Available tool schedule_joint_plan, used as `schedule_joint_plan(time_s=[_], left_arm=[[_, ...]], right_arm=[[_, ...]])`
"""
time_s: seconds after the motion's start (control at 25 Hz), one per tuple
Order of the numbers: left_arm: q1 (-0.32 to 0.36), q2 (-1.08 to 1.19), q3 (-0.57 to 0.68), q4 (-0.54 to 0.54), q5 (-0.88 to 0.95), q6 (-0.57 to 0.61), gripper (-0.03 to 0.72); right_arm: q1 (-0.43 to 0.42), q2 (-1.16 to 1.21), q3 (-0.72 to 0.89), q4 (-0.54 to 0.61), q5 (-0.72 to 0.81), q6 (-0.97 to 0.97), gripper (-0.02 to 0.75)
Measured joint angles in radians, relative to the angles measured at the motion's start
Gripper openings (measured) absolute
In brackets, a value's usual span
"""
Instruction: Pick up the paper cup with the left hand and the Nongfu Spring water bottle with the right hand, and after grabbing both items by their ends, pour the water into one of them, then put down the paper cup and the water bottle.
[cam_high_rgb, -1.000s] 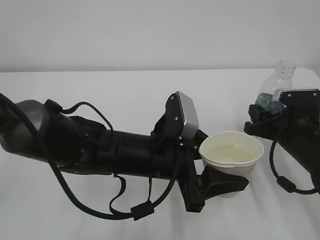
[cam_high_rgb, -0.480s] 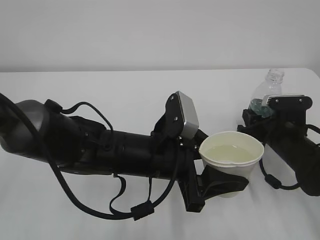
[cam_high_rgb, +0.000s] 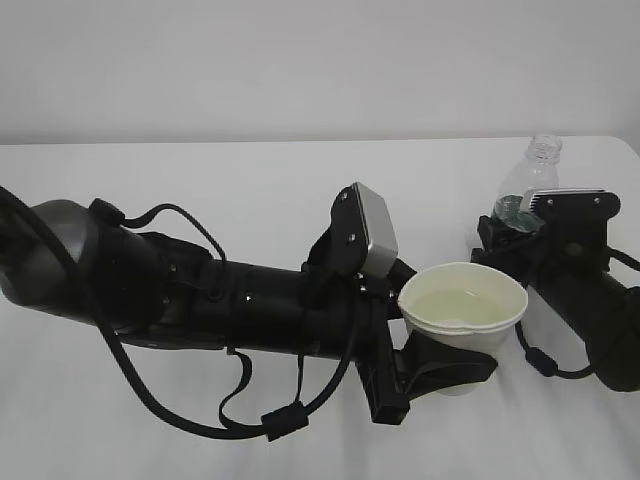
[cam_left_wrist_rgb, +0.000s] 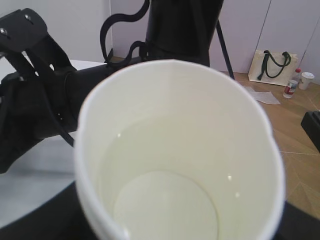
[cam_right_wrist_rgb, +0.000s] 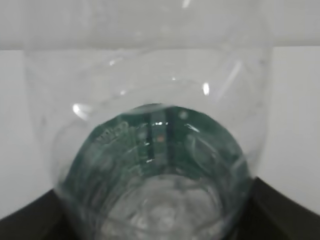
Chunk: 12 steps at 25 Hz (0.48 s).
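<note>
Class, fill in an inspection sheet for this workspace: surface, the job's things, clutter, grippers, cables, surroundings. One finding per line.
Surface: white table, no spills seen.
Paper cup: upright, pale liquid inside, rim slightly dented.
Water bottle: upright, uncapped, clear, dark green label; looks nearly empty.
Clutter: nothing seen on the table.
Left gripper: shut on the paper cup, gripping its lower part.
Right gripper: around the water bottle's lower body; whether it is gripping cannot be told.
Cables: black loops hang along the left arm; one loop under the right arm.
Surroundings: plain pale wall behind; the left wrist view shows a wooden floor with a tote bag and a small bottle.
</note>
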<state>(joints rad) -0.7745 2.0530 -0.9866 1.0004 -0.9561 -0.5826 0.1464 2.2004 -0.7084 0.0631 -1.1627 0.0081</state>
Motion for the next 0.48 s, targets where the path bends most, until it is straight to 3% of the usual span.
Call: schedule_joint_plan(time_s=[0.12,0.48], left_arm=[[0.0,0.0,0.0,0.0,0.0,0.0,0.47],[0.0,0.0,0.0,0.0,0.0,0.0,0.47]], right_arm=[[0.0,0.001,0.0,-0.02,0.002,-0.002,0.543],[0.0,-0.063,0.085,-0.042,0.01,-0.013,0.554]])
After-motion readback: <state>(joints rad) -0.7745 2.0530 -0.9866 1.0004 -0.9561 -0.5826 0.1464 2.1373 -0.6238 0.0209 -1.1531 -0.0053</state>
